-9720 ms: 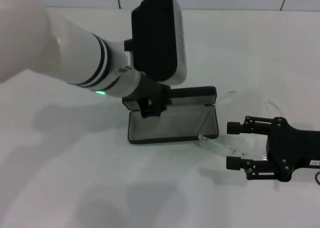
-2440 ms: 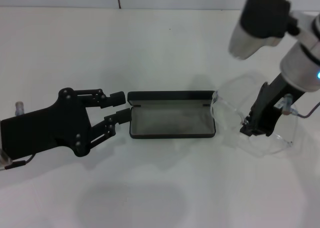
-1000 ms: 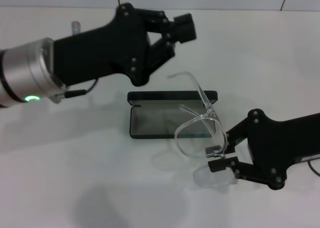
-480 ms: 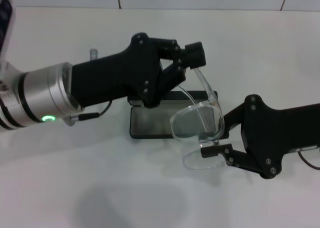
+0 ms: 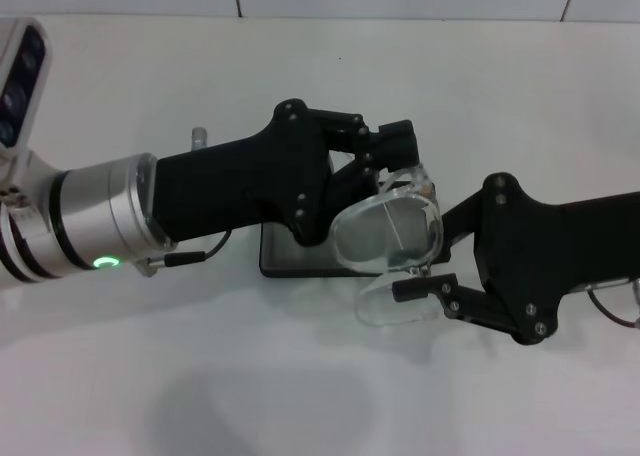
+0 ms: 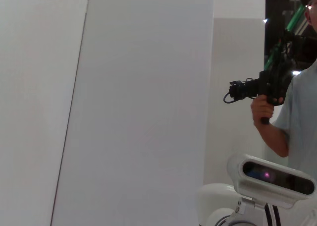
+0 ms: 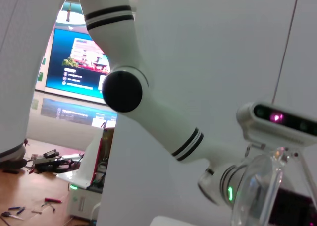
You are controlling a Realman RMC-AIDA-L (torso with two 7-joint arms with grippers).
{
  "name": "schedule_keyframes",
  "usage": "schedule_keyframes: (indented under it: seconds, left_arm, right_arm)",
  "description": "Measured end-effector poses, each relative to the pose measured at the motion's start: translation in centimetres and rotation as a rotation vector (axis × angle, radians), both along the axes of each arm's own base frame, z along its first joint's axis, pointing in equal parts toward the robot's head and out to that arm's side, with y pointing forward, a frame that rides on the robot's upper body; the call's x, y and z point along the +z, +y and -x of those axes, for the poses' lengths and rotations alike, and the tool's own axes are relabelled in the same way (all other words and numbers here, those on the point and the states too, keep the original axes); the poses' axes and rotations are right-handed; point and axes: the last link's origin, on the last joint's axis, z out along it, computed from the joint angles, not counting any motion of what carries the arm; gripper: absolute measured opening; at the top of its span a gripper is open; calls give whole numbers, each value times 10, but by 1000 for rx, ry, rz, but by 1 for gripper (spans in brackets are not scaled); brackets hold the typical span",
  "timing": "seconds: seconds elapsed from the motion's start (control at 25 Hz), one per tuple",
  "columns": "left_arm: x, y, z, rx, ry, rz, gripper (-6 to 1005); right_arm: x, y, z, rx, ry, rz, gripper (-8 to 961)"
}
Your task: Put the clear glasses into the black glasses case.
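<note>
The right gripper (image 5: 425,286) pinches the glasses (image 5: 388,234) at the bridge between the lenses, holding them upright above the case's (image 5: 285,261) right end. The left gripper (image 5: 395,166) pinches the upper temple, probably to fold it so the frame fits. The open case lies on the table (image 5: 300,396), mostly hidden beneath both arms, leaving little room to lower.

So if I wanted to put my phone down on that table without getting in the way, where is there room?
The table is bare along the near edge, below both arms, and across the far strip by the wall. The middle is crowded: the left gripper and right gripper meet there at the clear glasses, above the black glasses case.
</note>
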Motion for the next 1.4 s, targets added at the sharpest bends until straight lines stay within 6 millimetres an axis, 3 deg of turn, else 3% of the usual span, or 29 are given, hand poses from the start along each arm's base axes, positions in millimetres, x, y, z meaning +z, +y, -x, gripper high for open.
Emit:
schedule_keyframes:
  seconds: [0.32, 1.4]
  left_arm:
    - [-4, -10, 0, -2, -45, 32, 55]
    - [-4, -16, 7, 12, -54, 40, 55]
  right_arm:
    - [2, 1, 0, -1, 19, -12, 112]
    - [7, 5, 1, -8, 39, -37, 111]
